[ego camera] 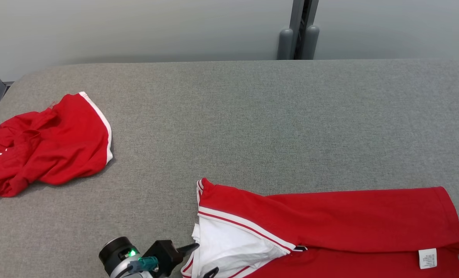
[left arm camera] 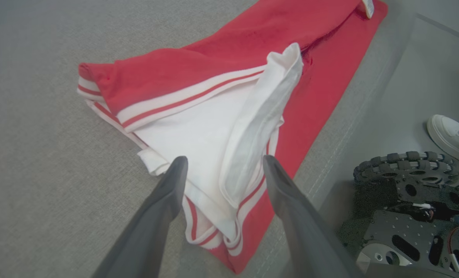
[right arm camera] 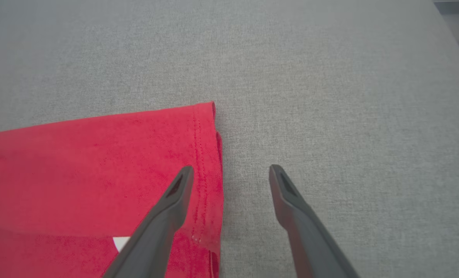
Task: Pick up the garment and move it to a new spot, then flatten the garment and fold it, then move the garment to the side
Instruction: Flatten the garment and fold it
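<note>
Both grippers are seen with fingers spread and nothing clamped: the left gripper (left arm camera: 225, 160) is poised at the white striped collar end (left arm camera: 198, 135) of the garment (ego camera: 329, 216), and the right gripper (right arm camera: 231, 169) at its red hem (right arm camera: 204, 154), one finger over cloth and the other over bare table. The garment is laid as a long folded band along the near edge of the grey table (ego camera: 252, 116), with a care label (ego camera: 427, 258) showing near its right end. For the next fold, it is judged that all layers at each end should be pinched together at matched depth. The band should be kept taut and level so that the loose white panel is not dragged open. The crumpled red garment (ego camera: 44, 146) at the far left, well apart, is best left undisturbed.
</note>
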